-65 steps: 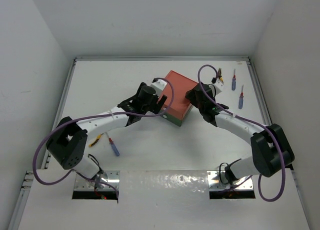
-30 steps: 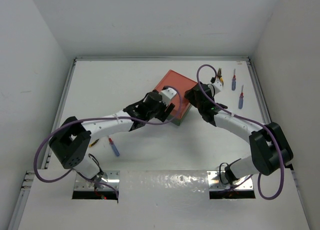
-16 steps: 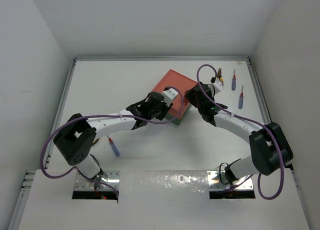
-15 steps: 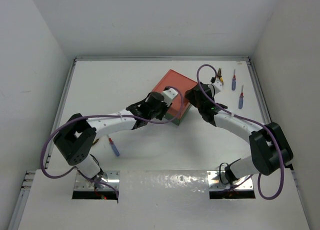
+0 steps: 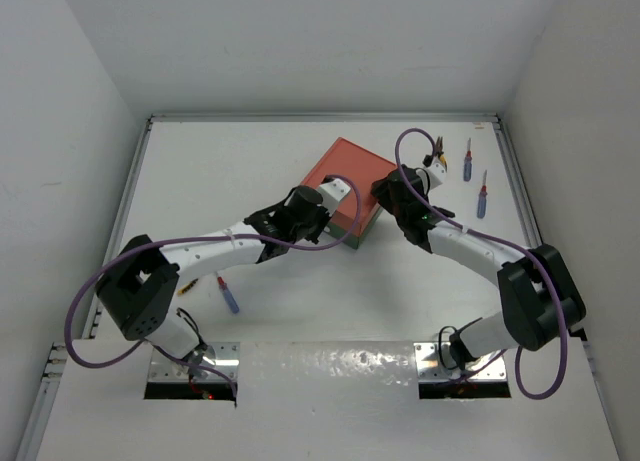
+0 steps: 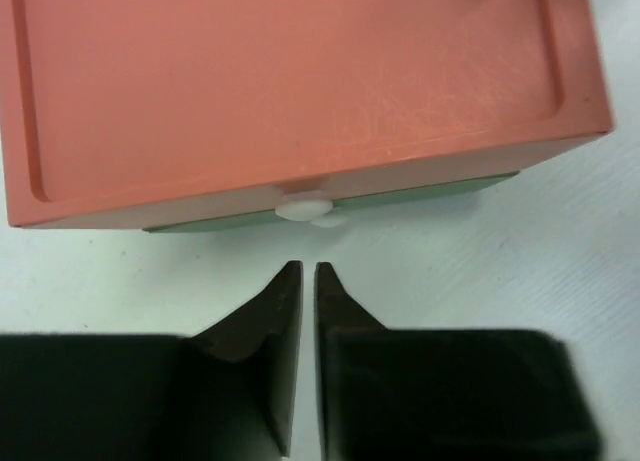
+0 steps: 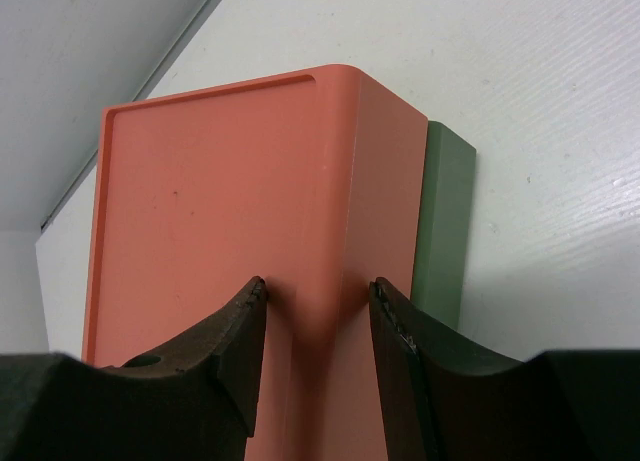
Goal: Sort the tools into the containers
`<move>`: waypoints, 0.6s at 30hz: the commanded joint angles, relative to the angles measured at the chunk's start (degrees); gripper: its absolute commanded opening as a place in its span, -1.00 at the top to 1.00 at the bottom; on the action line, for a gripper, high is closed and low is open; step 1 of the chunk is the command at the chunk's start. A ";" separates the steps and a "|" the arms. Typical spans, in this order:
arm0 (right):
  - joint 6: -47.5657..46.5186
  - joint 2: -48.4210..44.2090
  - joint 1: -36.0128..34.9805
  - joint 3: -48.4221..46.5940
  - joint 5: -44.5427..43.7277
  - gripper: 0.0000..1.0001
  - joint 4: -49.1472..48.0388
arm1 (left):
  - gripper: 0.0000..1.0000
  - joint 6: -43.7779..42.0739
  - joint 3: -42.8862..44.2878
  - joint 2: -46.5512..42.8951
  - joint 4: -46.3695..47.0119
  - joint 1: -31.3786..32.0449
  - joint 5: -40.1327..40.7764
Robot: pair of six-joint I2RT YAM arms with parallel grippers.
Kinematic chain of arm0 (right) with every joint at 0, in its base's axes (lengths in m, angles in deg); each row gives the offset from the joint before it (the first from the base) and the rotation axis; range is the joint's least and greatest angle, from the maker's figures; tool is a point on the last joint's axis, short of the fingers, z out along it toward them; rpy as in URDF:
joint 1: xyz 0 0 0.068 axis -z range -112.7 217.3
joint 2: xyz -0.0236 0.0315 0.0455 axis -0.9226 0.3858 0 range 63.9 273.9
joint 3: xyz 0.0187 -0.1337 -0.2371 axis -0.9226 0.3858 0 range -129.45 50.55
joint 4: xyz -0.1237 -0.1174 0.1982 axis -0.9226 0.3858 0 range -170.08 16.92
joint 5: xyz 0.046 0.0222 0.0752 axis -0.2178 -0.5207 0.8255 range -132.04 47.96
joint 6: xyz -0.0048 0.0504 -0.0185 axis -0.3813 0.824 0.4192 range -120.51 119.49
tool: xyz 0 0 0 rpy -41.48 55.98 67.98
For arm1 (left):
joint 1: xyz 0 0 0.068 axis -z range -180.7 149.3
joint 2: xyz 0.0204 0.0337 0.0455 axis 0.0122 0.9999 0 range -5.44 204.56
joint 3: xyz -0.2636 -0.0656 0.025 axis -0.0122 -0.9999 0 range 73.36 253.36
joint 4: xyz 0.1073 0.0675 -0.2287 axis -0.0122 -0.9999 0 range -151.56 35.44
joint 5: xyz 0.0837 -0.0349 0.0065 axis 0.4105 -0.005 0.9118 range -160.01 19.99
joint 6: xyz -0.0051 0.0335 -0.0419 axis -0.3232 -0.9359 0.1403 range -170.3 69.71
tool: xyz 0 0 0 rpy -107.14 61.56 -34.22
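Salmon-red box [image 6: 300, 81] beyond left end effector [image 6: 301, 271]

Salmon-red drawer box [image 5: 346, 182] sits stacked on dark green box [image 6: 330, 204], both closed.

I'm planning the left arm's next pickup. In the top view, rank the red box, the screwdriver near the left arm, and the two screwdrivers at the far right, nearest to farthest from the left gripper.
1. Red box, just ahead of the left gripper.
2. Near-left screwdriver, back beside the arm.
3. The right-side screwdrivers and, across the table; too close to rank.
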 commanded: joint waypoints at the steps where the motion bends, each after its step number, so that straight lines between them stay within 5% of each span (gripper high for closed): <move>1: -0.17 3.44 -0.79 0.53 2.31 0.15 8.27 | 0.81 0.09 -0.91 -3.56 1.22 -0.03 -1.81; 4: -0.17 3.97 -0.79 0.08 2.48 0.14 8.27 | 0.05 0.44 0.58 -2.78 3.06 -0.12 -3.84; 18: -0.78 3.44 -0.79 0.79 2.31 0.17 8.98 | 0.27 3.42 5.77 4.60 0.44 -0.38 3.45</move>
